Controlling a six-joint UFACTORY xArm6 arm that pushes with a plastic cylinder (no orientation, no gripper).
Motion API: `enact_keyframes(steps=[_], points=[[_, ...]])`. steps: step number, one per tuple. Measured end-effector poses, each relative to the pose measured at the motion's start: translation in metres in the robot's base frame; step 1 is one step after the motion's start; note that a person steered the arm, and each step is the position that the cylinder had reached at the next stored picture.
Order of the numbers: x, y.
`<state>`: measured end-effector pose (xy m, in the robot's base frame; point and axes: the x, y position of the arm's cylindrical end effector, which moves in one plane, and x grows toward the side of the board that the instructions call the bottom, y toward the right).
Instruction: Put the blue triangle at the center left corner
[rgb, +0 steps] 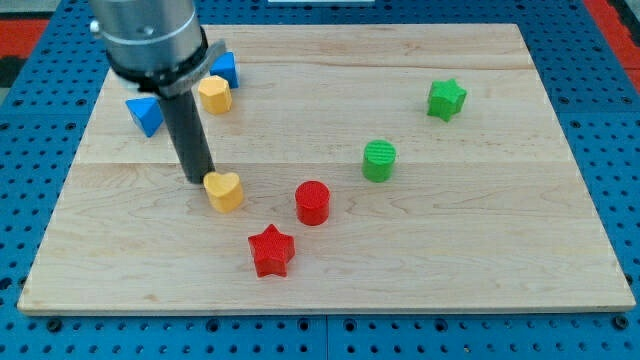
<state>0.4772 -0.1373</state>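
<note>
The blue triangle (145, 114) lies near the board's left edge, in its upper half. My tip (199, 180) rests on the board below and to the right of it, apart from it, and touches the upper left side of a yellow heart block (225, 190). A second blue block (224, 69), partly hidden by the arm, sits at the view's top left, next to a yellow hexagon block (214, 94). The arm's grey body (150, 40) covers the board's top left part.
A red cylinder (313, 202) and a red star (271, 250) lie at the bottom middle. A green cylinder (379, 160) and a green star (446, 99) lie to the right. The wooden board (500, 250) sits on a blue pegboard.
</note>
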Motion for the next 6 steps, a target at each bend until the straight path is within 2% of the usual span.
enact_keyframes(steps=[1,2,3,4,5,6], points=[[-0.017,-0.006],[-0.051,0.022],[-0.085,0.014],[-0.11,-0.027],[-0.112,-0.026],[-0.133,-0.088]])
